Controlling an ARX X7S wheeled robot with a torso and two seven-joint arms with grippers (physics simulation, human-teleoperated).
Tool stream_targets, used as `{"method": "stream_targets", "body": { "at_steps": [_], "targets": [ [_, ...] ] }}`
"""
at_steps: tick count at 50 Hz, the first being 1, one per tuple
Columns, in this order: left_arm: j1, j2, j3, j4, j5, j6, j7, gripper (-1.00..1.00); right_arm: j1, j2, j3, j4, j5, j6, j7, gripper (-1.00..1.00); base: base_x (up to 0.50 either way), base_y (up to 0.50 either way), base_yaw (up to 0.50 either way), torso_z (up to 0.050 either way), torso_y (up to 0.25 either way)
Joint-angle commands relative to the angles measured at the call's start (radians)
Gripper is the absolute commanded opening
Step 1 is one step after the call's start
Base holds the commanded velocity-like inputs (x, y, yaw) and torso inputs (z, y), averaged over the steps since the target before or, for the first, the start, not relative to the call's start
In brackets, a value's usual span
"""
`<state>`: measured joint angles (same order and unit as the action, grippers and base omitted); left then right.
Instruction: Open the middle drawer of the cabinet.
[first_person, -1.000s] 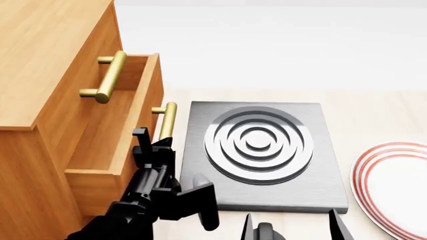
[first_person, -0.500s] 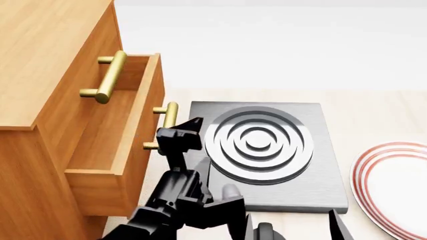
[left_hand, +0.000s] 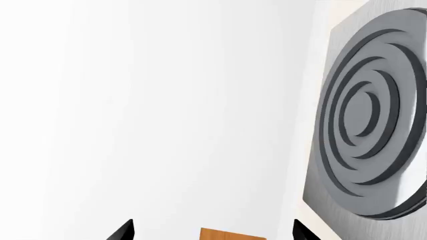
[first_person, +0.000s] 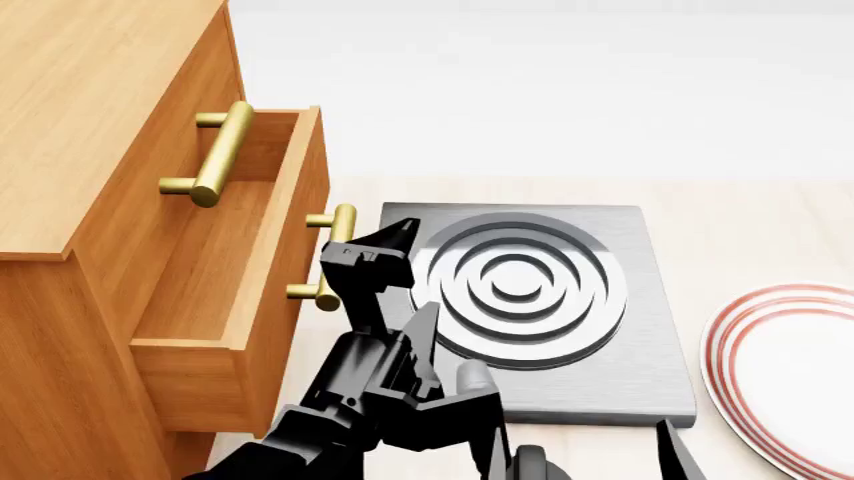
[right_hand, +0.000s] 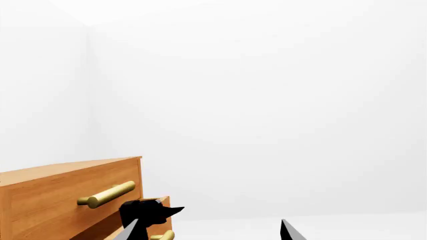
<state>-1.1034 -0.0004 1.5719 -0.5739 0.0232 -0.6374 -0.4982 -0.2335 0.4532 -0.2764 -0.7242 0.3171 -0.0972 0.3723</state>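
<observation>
Two brass bar handles show on the cabinet (first_person: 80, 130), which fills the left side of the head view from the upper left corner down to the bottom edge. The upper handle sits on the closed top front; below it the middle drawer (first_person: 227, 290) stands pulled out toward the centre of the frame, its open box visible from above and its own brass handle (first_person: 331, 258) on the front face, at centre left.

The left gripper (first_person: 380, 250) is black and points up the frame just right of that handle, near it but apart from it, with its fingers spread and nothing between them. In the left wrist view only two dark fingertips (left_hand: 123, 231) show at the bottom edge, well apart, with a small piece of orange wood between them.

Right of the drawer lies the grey hotplate (first_person: 534, 300), ringed with concentric grooves, filling the centre of the head view. A white plate with red rim lines (first_person: 787, 375) is cut by the right edge.

The right gripper (first_person: 587, 465) shows only as dark tips at the bottom edge; they appear spread and empty, though little of them is in view. The right wrist view shows the cabinet at lower left.
</observation>
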Motion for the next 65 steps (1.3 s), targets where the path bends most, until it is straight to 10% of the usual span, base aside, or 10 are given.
{"method": "stream_targets", "body": {
  "at_steps": [1, 44, 65],
  "targets": [
    [-0.031, 0.000, 0.000, 0.007, 0.002, -0.006, -0.004, 1.00, -0.001, 0.003, -0.004, -0.005, -0.001, 0.002, 0.004, 1.00, 0.00, 0.00, 0.00, 0.000, 0.000],
    [-0.384, -0.003, -0.061, 0.113, -0.640, 0.167, -0.169, 1.00, 0.006, 0.010, -0.012, 0.005, 0.005, -0.001, 0.012, 1.00, 0.00, 0.00, 0.00, 0.000, 0.000],
    [-0.520, -0.289, -0.381, 0.550, -1.087, -0.082, -0.209, 1.00, 0.014, 0.014, -0.015, 0.009, 0.009, 0.003, 0.016, 1.00, 0.00, 0.00, 0.00, 0.000, 0.000]
  ]
}}
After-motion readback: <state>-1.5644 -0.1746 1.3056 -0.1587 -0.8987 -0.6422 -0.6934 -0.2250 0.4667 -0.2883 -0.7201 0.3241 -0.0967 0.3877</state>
